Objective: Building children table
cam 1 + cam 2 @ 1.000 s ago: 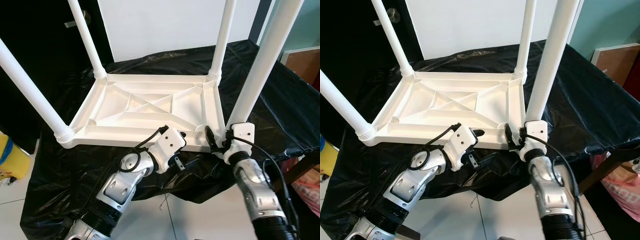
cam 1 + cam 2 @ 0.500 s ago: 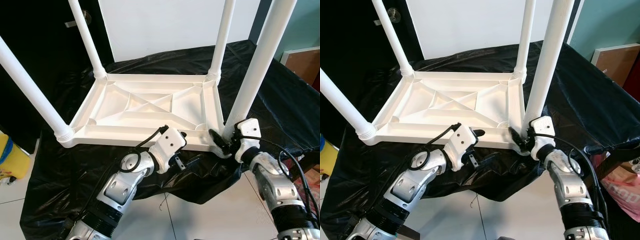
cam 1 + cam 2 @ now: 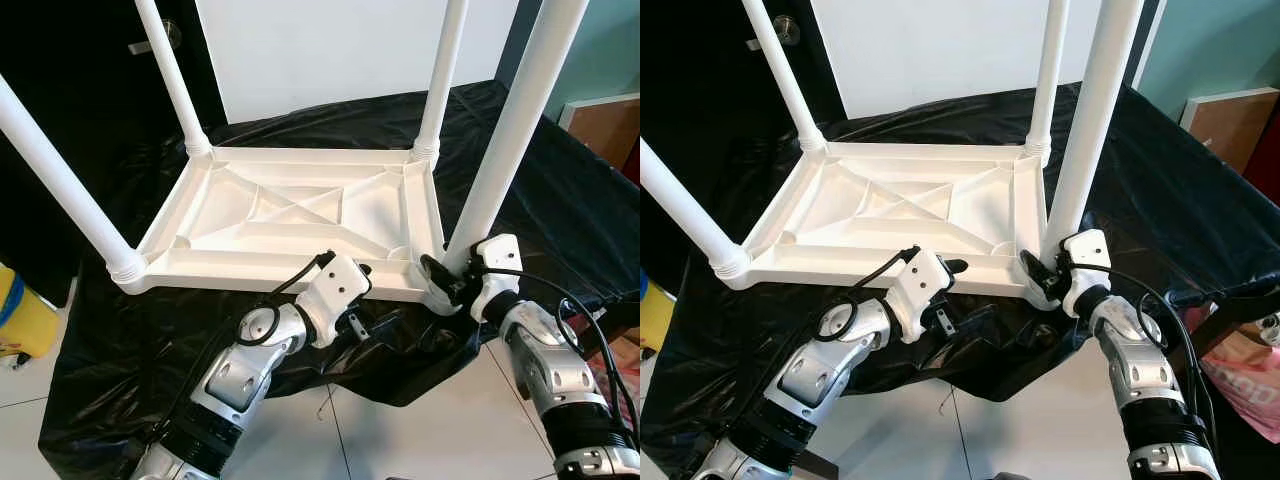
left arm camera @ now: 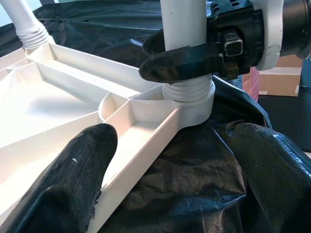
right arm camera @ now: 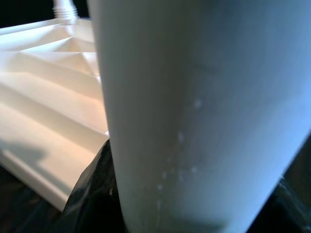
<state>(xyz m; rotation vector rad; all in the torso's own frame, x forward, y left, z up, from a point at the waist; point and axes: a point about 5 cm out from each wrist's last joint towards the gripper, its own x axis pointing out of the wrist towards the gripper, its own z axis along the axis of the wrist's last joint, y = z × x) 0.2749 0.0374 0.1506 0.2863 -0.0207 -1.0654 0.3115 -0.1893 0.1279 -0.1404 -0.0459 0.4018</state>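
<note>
A white plastic children's table (image 3: 290, 215) lies upside down on a black sheet (image 3: 330, 120), with its four legs pointing up. My right gripper (image 3: 445, 280) is shut on the near-right leg (image 3: 510, 130) just above its threaded socket; in the left wrist view its black fingers (image 4: 184, 60) wrap the leg (image 4: 182, 19). My left gripper (image 3: 360, 297) is open at the table's near rim, a little left of that corner. One finger (image 4: 73, 184) rests over the rim, the other (image 4: 272, 165) over the sheet. The leg (image 5: 194, 111) looms close in the right wrist view.
The black-covered surface ends just below both grippers, with white floor tiles (image 3: 330, 430) beneath. A yellow object (image 3: 20, 320) sits on the floor at the left. A brown box (image 3: 610, 125) and a pink bag (image 3: 1250, 385) are at the right.
My right forearm has swung out to the right and its wrist has turned around the near-right leg and the gripper has closed on it. The left gripper has not moved.
</note>
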